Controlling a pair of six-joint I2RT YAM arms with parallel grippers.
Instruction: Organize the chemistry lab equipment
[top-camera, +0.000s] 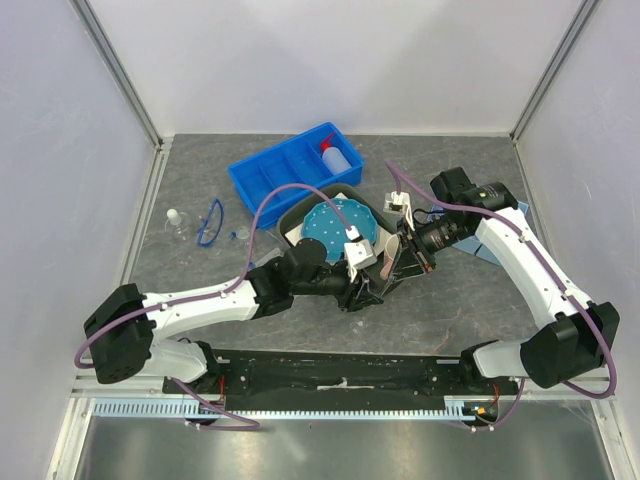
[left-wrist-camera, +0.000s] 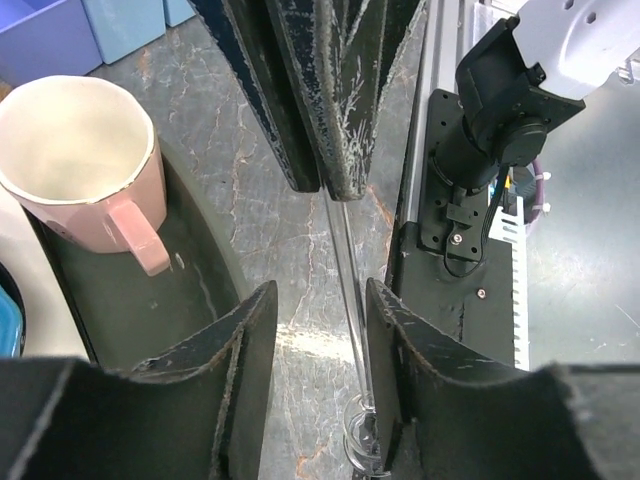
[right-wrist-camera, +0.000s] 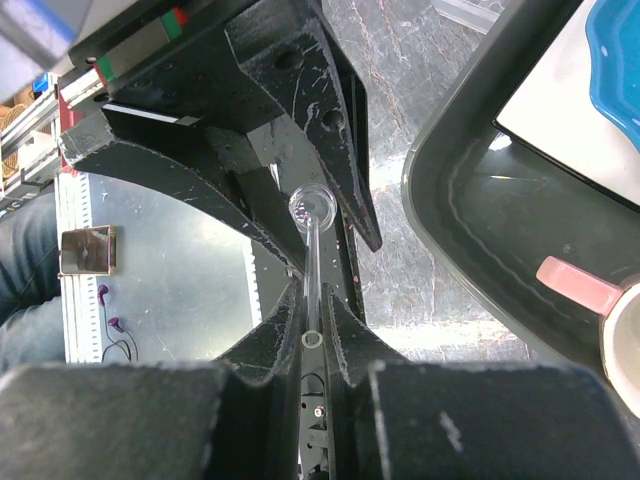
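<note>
Right tool (right-wrist-camera: 312, 330) clamps the glass tube (right-wrist-camera: 312, 260) beside the black tray (right-wrist-camera: 450, 210); left tool (left-wrist-camera: 318, 330) stands apart around it. Squeeze bottle (top-camera: 338, 155) binned; goggles (top-camera: 210, 222), small bottle (top-camera: 176, 222) unsorted on the counter (top-camera: 200, 275).

"What is in the blue bin (top-camera: 285, 170) at the top middle?"

"A white squeeze bottle (top-camera: 338, 158) with a red tip. It lies in the right end of the bin."

"And on the left of the table (top-camera: 200, 285)?"

"I see blue goggles (top-camera: 210, 222), with a small clear bottle (top-camera: 177, 222) just beside them."

"Where do the arms reach?"

"The left end effector (top-camera: 372, 288) and the right end effector (top-camera: 403, 262) meet in the middle. They are just below the dark tray (top-camera: 294, 214) that holds the blue dotted plate (top-camera: 336, 225)."
</note>
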